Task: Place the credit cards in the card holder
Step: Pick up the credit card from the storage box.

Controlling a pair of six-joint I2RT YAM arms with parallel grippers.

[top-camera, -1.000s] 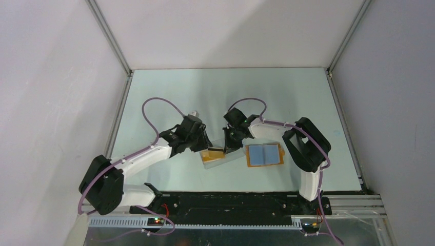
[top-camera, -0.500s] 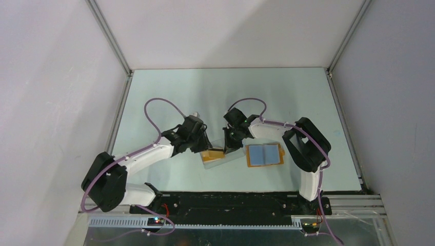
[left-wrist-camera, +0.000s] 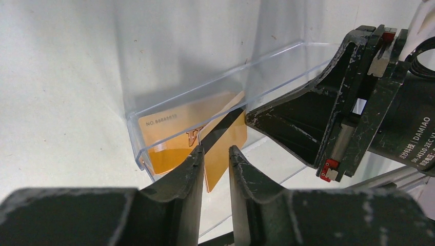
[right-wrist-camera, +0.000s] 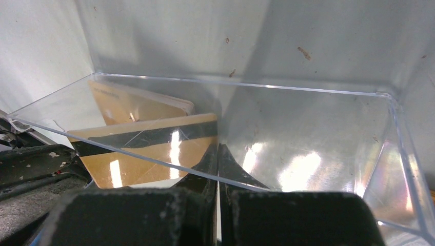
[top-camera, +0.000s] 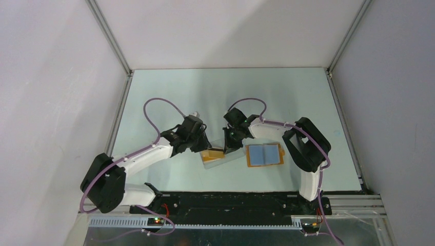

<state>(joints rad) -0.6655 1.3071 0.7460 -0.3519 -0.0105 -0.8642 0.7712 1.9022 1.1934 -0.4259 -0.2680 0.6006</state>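
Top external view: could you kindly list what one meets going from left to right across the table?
Left gripper, jaws at the left end of the clear box → credit cards inside that box → right gripper, jaws shut → card holder, lying open.

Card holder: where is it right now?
In the top view, the card holder lies open on the table, just right of the clear box.
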